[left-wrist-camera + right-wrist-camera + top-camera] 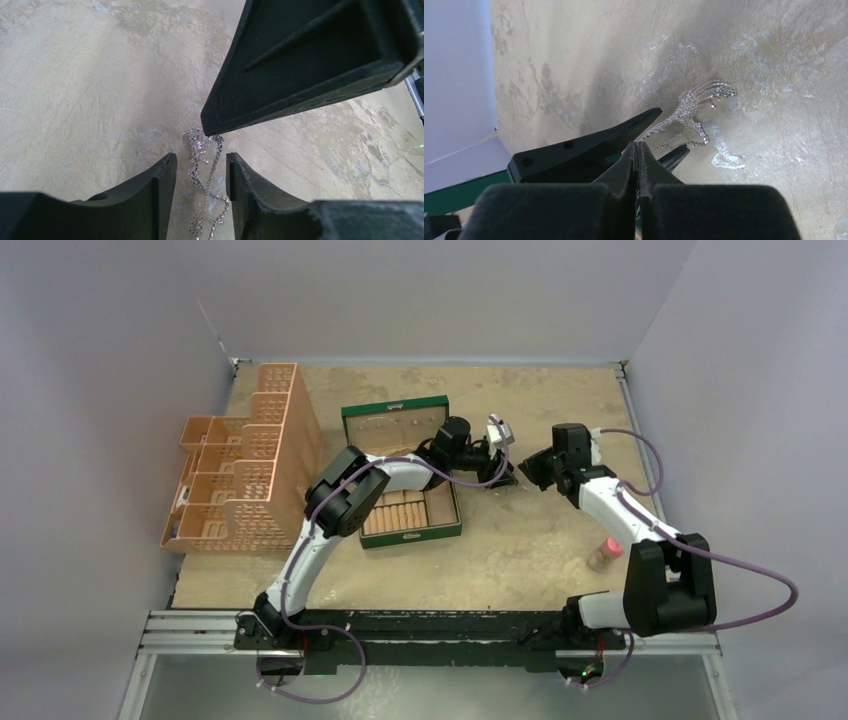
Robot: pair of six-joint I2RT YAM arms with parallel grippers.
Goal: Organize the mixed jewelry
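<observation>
The glittery silver chain is seen hanging from the right gripper's tips above the mottled tan table, loosely bunched, with thin strands trailing toward 6 o'clock in the left wrist view. In the top view the spot is placed at 3 o'clock from the open green box, just beside it, where both arms meet. The chain itself is largely hidden there by the fingers.

The left gripper is held low with a narrow gap between its jaws, and the chain is straddled by them. No contact with either pad can be confirmed. The right gripper is pressed fully together at its tips. In its own view several strands are drawn in a fairly straight line up to those tips, so a strand is pinched, though the contact point is too small to be seen clearly.

The chain is judged to be very light, limp and prone to tangling. It would offer no stiffness, and fine links could slip from smooth pads or snag on each other. The bunched cluster at 2 o'clock in the right wrist view is judged the better place to be taken hold of, since several strands would be caught at once. A single strand would let the rest dangle and swing.
</observation>
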